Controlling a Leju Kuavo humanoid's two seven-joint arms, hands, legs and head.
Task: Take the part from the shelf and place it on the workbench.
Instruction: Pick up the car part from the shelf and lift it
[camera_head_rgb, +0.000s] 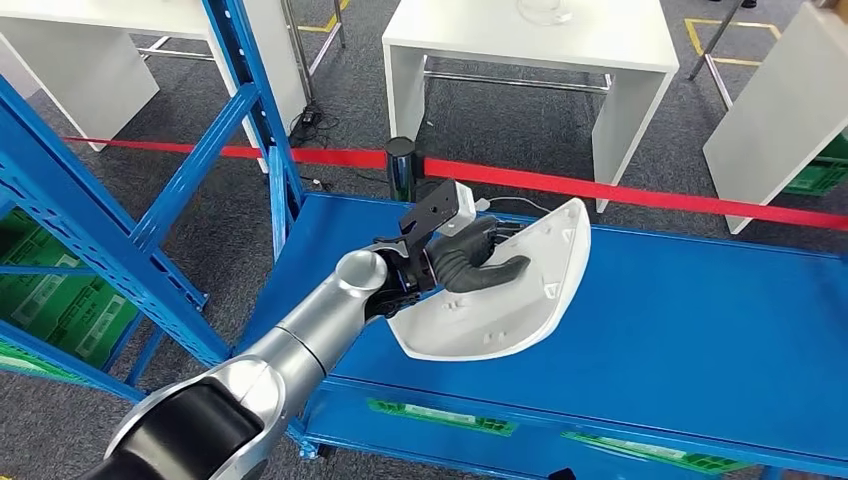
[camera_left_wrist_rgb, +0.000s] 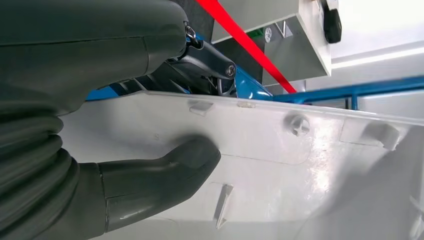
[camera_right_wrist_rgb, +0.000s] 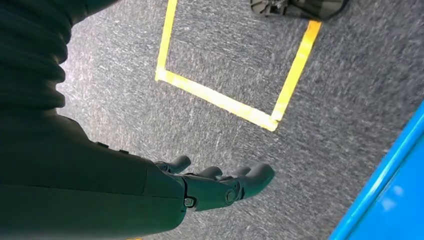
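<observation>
The left hand (camera_head_rgb: 470, 262) grips the white plastic cover part (camera_head_rgb: 500, 290) just above the blue shelf (camera_head_rgb: 700, 330), so pick is done, approx. only set-down left; right hand (camera_right_wrist_rgb: 220, 185) hangs empty, fingers apart.

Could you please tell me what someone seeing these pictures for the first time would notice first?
The eye goes first to the large white curved plastic part, gripped by the left robot hand over the near left of the blue metal shelf. Behind it, a red barrier tape runs across the grey floor. The right robot hand hangs open above yellow floor markings.
</observation>
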